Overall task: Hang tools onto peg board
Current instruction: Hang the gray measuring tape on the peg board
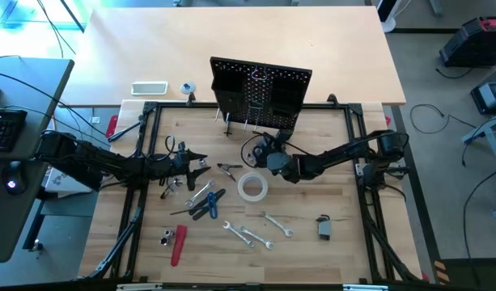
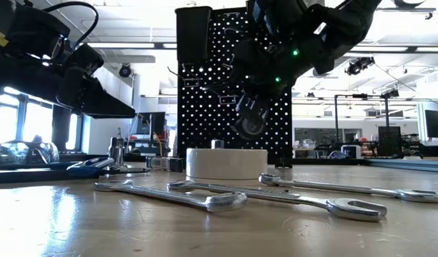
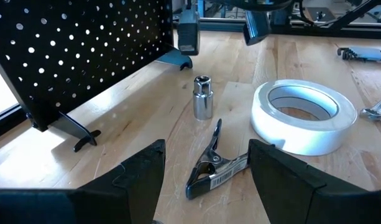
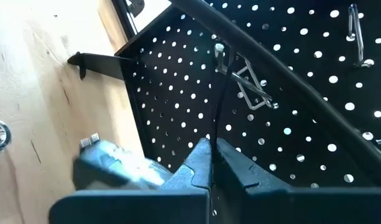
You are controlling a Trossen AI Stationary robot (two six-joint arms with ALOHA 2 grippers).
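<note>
Right now my right hand (image 1: 268,155) sits pinched shut, empty, just before the peg board (image 1: 261,89) — my left hand (image 3: 206,171) hangs half open above a spring clamp (image 3: 210,165), so next I'd lower and close.

We see two dark, nearly black arms built of jointed segments, with black cables looping along them. The left gripper (image 3: 206,171) ends in two broad, wedge-shaped black fingers (image 3: 137,177) with matte faces and angular edges. The right gripper (image 4: 210,163) has two black fingers with sloped, faceted backs tapering to a point, and a black cable runs past them. In the low view, the right arm's housing (image 2: 290,43) looks glossy black and carries small green indicator lights. The left arm (image 2: 54,61) there shows bulky black casings.
</note>
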